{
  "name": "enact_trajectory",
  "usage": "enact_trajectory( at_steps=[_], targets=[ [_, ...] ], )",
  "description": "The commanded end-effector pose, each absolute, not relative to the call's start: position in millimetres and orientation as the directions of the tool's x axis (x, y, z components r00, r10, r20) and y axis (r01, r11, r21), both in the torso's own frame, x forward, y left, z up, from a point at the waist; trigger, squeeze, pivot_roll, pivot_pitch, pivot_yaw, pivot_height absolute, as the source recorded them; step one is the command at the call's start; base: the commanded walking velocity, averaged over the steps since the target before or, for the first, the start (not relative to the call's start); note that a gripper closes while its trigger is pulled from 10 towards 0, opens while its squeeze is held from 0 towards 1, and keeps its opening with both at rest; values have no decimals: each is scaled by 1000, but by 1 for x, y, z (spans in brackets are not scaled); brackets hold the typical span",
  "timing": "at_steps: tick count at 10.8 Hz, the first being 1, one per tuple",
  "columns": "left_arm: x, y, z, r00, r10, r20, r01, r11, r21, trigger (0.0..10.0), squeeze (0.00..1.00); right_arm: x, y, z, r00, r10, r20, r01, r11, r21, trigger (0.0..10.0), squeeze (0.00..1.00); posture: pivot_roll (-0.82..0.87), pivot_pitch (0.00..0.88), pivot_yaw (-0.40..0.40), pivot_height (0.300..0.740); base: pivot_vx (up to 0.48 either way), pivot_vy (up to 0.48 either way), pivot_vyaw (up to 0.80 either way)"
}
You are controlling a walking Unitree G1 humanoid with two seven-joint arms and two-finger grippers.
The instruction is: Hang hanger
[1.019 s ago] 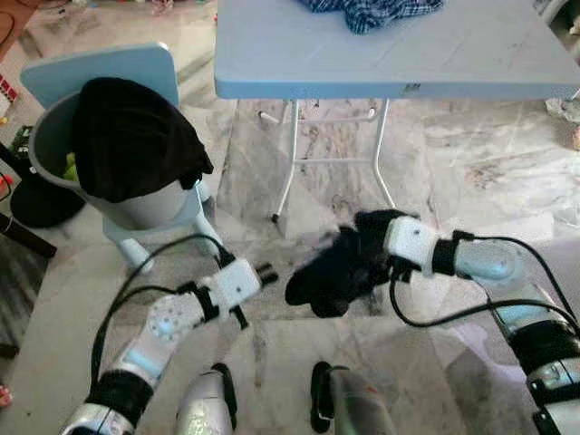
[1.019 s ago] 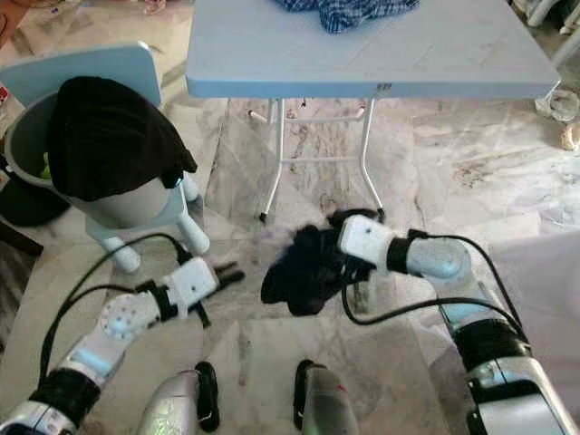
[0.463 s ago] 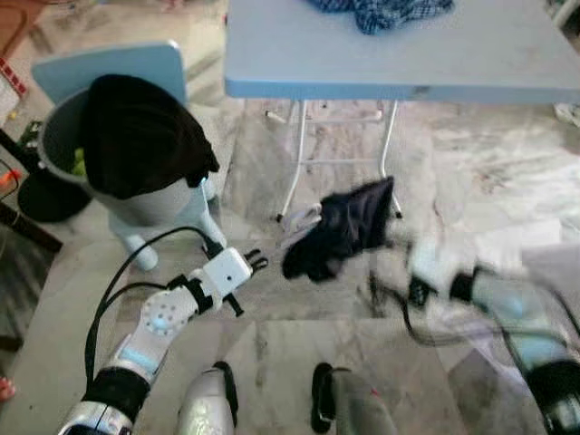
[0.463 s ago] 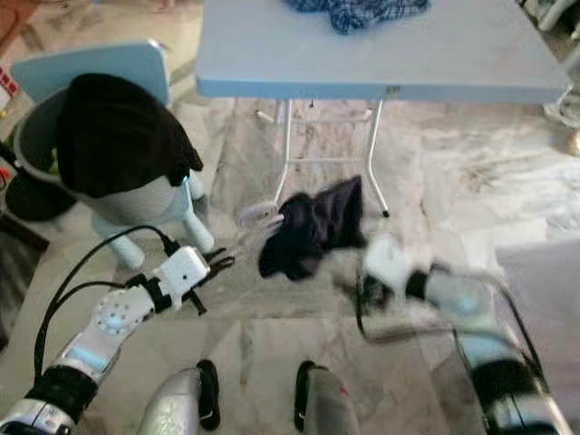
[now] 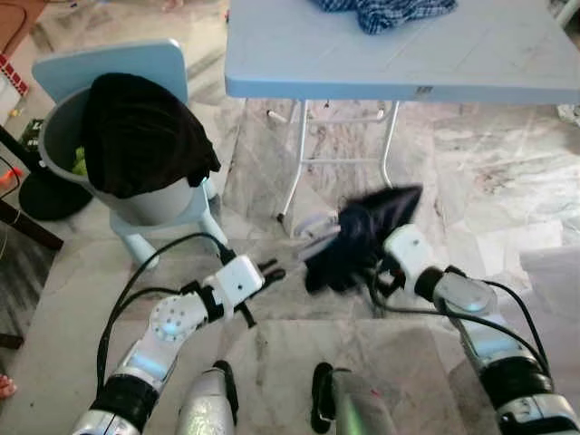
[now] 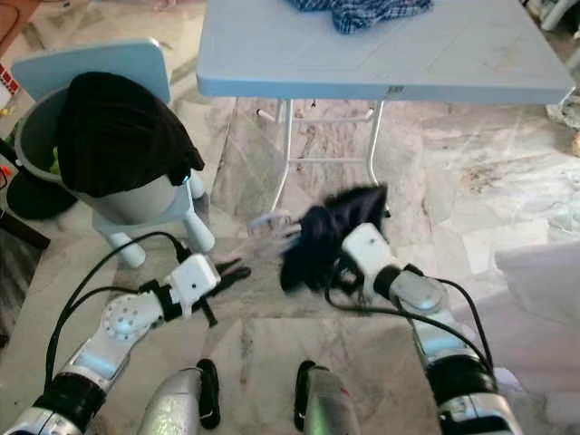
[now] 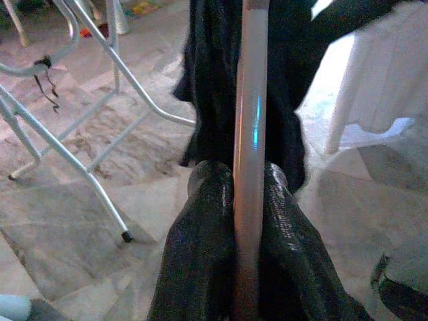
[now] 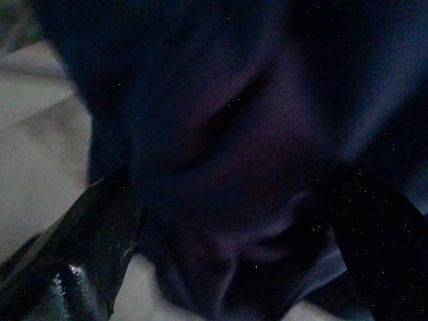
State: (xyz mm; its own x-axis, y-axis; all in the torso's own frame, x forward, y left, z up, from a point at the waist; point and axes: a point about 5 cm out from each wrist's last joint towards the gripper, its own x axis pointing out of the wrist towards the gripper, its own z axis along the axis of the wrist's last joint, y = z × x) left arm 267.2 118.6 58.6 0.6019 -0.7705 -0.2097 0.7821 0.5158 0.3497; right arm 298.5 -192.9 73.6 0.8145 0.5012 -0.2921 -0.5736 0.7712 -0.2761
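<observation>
Left gripper: we see our two black fingers pressed shut on a pale, clear bar that we take for the hanger; the bar runs straight out ahead of the fingertips.
Right gripper: we have it buried in the dark garment; our wrist view shows black fingers to either side of dark folds, so we judge it open around the cloth, not yet gripping it, though the tips are hidden.
Hanger: it reaches from our left fingertips across to the garment, its curved pale end showing just beside the cloth on the left gripper's side.
Garment: it hangs bunched between the two grippers, above the marble floor, apparently draped on the hanger.
Risk, slip: we hold the hanger by a thin smooth bar only, so a tug from the right gripper could twist or pull it out.
Risk, drop: the cloth looks bunched, not spread, so we judge it could slide off to the floor.
Risk, snag: the table legs stand just beyond the garment; swinging forward could catch them.
Edges: the table edge lies ahead of and above both grippers; the bucket on its chair sits out beyond the left gripper.
Open room: bare floor lies beyond the right gripper and back toward our feet.
</observation>
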Motion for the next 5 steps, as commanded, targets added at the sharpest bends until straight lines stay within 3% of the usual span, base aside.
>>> enact_trajectory(
  at_steps=[1, 5],
  targets=[
    [265, 114, 63, 585, -790, -186, 790, 501, 354, 0, 0, 293, -202, 66, 833, 460, -306, -533, 814, -228, 0, 0, -18, 236, -31, 740, 0, 0, 0],
    [266, 113, 64, 572, -797, -193, 799, 488, 352, 0, 0, 296, -220, 72, 858, 417, -300, -484, 851, -204, 0, 0, -24, 230, -27, 740, 0, 0, 0]
  ],
)
